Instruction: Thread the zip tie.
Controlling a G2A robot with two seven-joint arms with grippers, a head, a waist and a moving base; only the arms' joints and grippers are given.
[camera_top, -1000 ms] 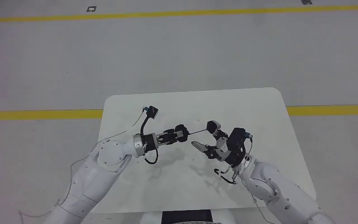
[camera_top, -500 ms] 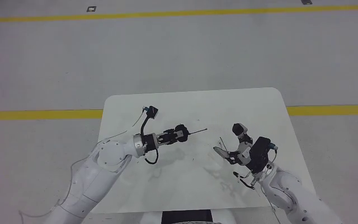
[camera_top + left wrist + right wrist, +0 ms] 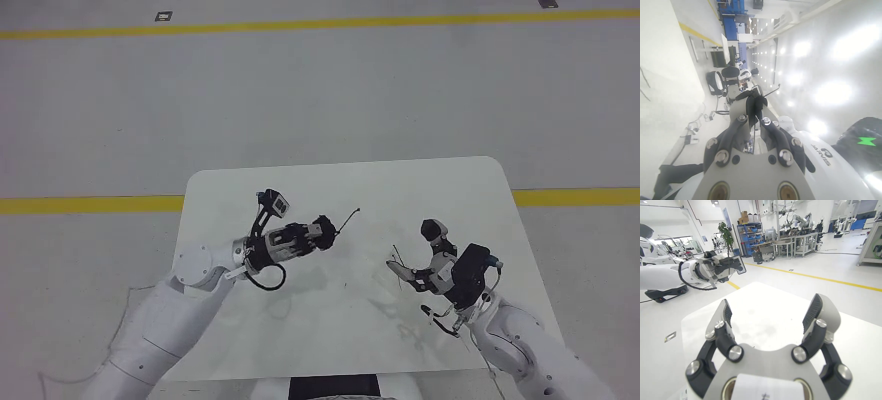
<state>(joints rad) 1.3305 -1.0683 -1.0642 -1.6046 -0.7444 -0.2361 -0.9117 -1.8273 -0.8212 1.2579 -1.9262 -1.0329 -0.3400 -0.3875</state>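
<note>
A thin black zip tie sticks out of my left gripper, which is shut on it above the middle of the white table. In the left wrist view the zip tie runs between the closed fingers, and its small head points away from the wrist. My right gripper hangs to the right of it, open and holding nothing. A clear gap separates it from the tie's tip. In the right wrist view both ribbed pads stand wide apart, and the left gripper faces them from farther off.
A short thin dark strand lies on the table just beside the open right gripper. The table's rounded edges are close on the right and near sides. A yellow floor line runs behind the table.
My right gripper has drawn back to the right, away from the zip tie's tip. The left gripper has turned, so the tie now angles toward the table's far side.
</note>
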